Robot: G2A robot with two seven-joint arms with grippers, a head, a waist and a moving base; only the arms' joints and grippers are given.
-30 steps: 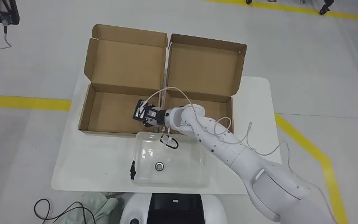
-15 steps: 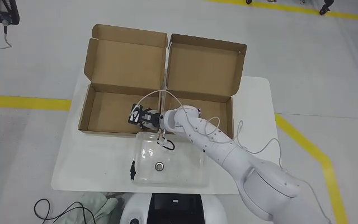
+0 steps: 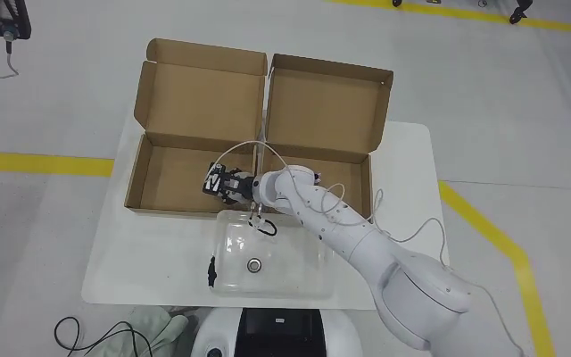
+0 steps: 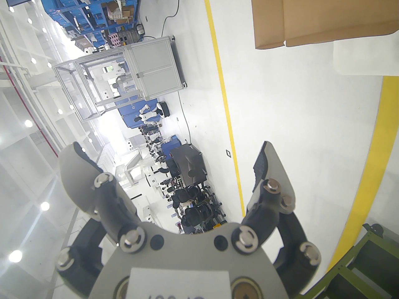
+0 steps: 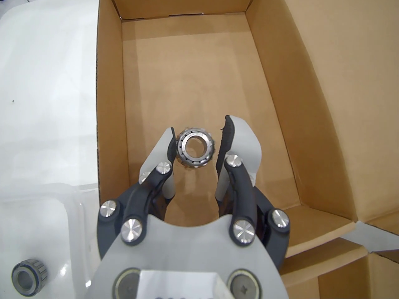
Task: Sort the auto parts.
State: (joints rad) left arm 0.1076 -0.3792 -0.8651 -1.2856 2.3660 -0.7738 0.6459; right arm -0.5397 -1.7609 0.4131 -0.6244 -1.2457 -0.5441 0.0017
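The right wrist view shows what the top view hides: a round metal ring (image 5: pixel 210 150) with little rollers sits inside the brown cardboard box (image 5: pixel 193 73), below the spread jaws of the right gripper (image 5: pixel 199 127). A second ring (image 5: pixel 29 273) lies in the clear plastic tub (image 5: pixel 46 213) on the smooth white table (image 3: pixel 152 259). The left gripper (image 4: pixel 170 146) is spread wide too, facing a big bright room

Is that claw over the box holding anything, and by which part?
Nothing is gripped: the metal bearing sits below the right gripper's open fingers, touching neither.
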